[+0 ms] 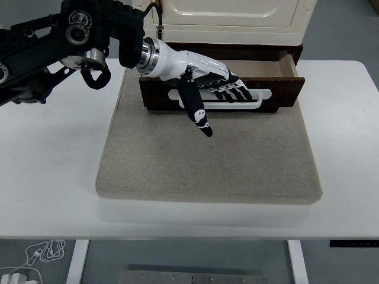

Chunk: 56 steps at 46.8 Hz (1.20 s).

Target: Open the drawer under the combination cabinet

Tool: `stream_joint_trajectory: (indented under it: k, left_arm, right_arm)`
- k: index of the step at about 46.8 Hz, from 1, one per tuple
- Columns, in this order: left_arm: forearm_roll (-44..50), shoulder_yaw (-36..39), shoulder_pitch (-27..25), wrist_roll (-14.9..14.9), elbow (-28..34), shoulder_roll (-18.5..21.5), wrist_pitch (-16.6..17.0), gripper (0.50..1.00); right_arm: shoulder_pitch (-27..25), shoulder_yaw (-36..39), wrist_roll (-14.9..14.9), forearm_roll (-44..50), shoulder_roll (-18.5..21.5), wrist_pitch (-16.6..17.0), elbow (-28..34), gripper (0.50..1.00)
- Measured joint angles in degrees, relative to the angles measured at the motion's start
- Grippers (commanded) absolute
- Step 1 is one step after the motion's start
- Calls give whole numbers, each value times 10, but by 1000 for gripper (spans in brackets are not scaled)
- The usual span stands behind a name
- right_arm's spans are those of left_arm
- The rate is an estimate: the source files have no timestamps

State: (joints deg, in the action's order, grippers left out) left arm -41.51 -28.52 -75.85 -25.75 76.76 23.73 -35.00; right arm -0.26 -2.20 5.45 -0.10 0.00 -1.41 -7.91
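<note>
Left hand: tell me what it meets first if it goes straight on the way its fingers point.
Likely the drawer front itself: the left hand already lies against the white handle, fingers pointing along it.
</note>
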Motion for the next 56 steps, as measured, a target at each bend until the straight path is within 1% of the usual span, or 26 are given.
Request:
stream_joint_trajectory:
  k: [4,13,18,23,29,33,37,46,56]
  left_arm:
    - [3,-22,0,1,0,0,0,996]
    - [42,-81,1,9,0,-1,0,1000]
    - [74,-118,3,24,0,-2,0,1000]
    - [106,-159,3,50,-2,-4,0,1000]
    - [152,-200,6,72,-6,-4,0,1000]
    - [171,-229,17,94,-13,-4,0,1000]
    - [178,-266,22,123,-22,-4,0,1000]
    - [187,-332,31,187,-61,-7,0,1000]
    - [196,-390,32,230,-112,-5,0,1000]
  right_arm:
    - [0,0,0,0,0,0,0,928]
    - [0,0,0,0,0,0,0,928]
    - [0,0,0,0,0,0,0,928]
    - [0,0,0,0,0,0,0,928]
    - [0,0,0,0,0,0,0,928]
    - [0,0,0,0,0,0,0,928]
    - [0,0,0,0,0,0,0,928]
    - [0,0,0,0,0,0,0,928]
    - [0,0,0,0,0,0,0,928]
